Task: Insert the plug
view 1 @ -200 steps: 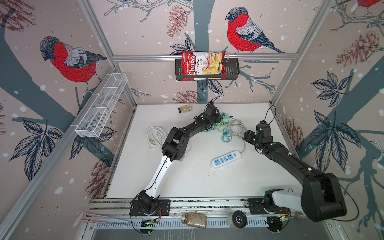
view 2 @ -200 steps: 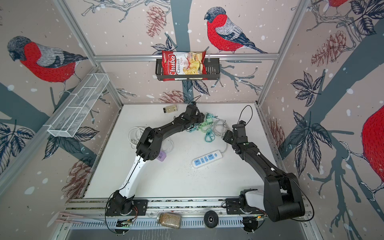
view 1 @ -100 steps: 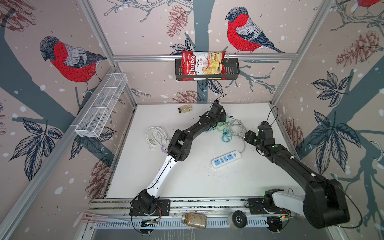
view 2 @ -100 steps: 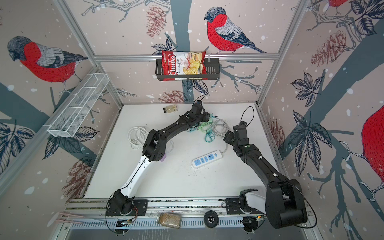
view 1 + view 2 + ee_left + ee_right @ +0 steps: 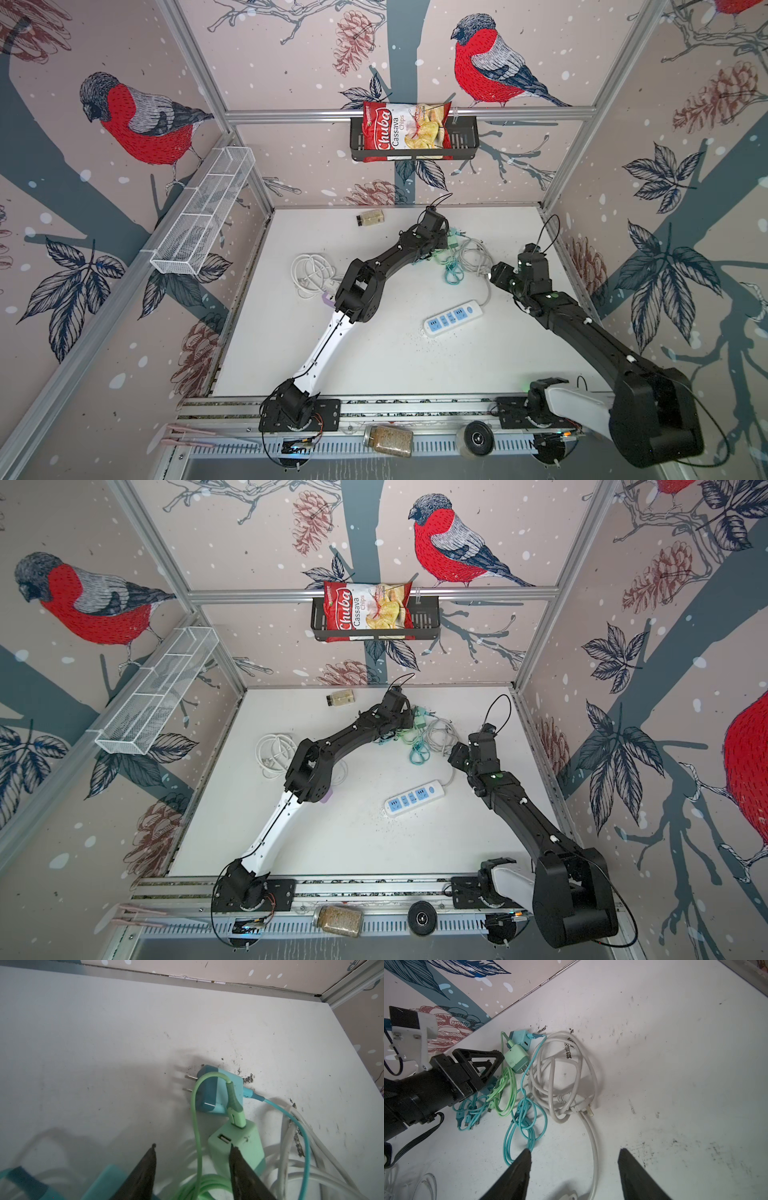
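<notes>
Left claw (image 5: 193, 1146) is stretched far forward, jaws apart. Right claw (image 5: 575, 1150) points forward too, jaws apart.

A chips bag (image 5: 405, 126) sits in a black wall basket (image 5: 464, 139).

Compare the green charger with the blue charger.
The green charger is mint; the blue charger is two-tone blue. The green one sits by a fingertip of the open left gripper; the blue one lies beyond it. Both lie on the table, neither plugged into the power strip.
</notes>
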{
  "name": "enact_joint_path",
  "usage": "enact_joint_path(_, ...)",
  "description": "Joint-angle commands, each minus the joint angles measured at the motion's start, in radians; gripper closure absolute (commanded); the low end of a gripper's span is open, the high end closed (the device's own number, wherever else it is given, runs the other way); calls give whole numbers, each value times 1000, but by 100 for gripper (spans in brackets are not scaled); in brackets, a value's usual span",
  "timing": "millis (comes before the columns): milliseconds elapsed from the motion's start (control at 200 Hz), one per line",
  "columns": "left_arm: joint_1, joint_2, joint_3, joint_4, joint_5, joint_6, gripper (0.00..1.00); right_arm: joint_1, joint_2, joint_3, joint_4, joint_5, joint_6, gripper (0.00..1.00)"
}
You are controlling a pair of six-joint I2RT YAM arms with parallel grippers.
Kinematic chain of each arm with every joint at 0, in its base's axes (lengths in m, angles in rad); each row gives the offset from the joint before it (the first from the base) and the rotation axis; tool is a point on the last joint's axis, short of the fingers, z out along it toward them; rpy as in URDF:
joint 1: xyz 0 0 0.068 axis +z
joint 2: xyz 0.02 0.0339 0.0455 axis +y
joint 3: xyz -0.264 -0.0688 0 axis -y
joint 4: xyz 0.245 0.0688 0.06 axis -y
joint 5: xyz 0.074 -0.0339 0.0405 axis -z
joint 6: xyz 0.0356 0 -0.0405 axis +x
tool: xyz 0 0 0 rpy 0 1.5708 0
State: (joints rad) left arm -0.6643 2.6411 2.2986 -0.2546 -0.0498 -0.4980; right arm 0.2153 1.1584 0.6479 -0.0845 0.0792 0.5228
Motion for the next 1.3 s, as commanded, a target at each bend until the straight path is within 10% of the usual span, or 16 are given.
enact_joint_path(0,-6,-25,-8,-88,-12,-1,43,-1,-6,-2,8,10,0,32)
enact_joint_path(1296,-26,-435,-548,-279,-207,-31,41,36,-22,-7,30,8,-4,32)
